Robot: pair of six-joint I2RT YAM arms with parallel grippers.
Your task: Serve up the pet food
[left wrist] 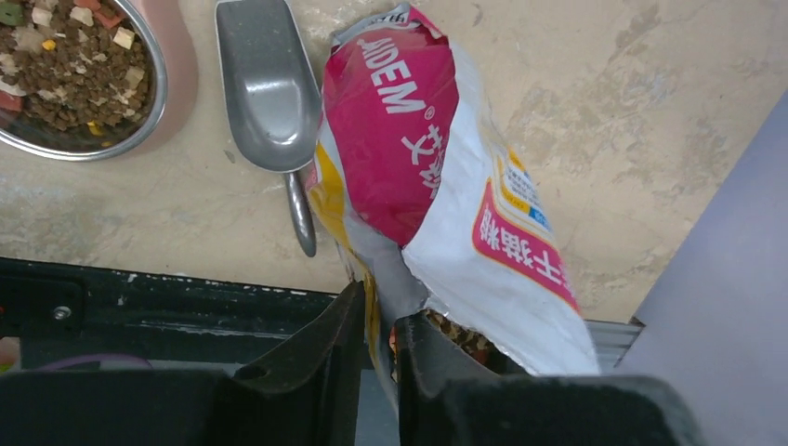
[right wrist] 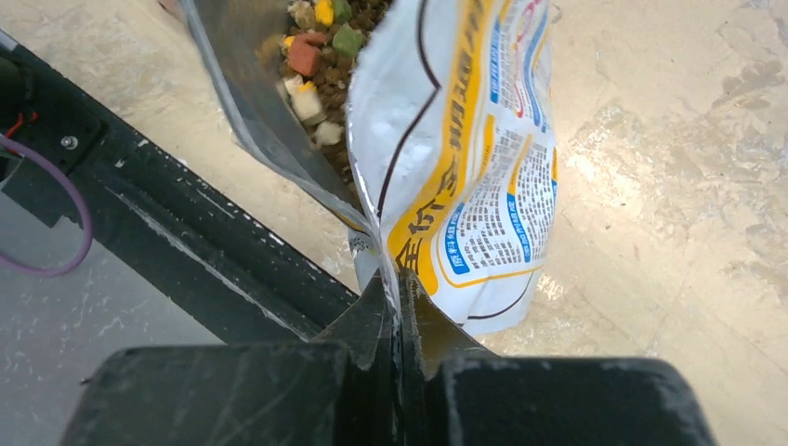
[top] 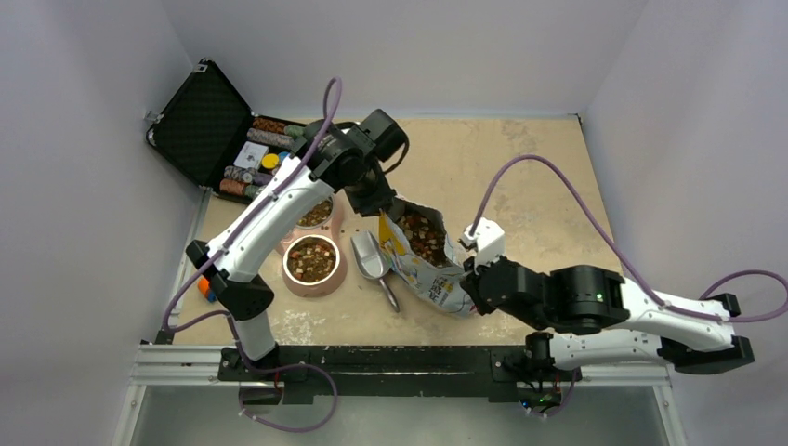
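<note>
The glossy white pet food bag stands open at mid-table, and brown kibble, the pet food, shows in its mouth. My left gripper is slightly open around the bag's far left rim; in the left wrist view its fingers stand a little apart with the rim of the bag between them, beside kibble. My right gripper is shut on the bag's right edge. The right wrist view shows that gripper clamping the bag's seam, with pet food above.
A pink bowl holding kibble sits left of the bag, with a second bowl behind it. A metal scoop lies between bowls and bag. An open black case of coloured chips stands far left. A black rail runs along the near edge.
</note>
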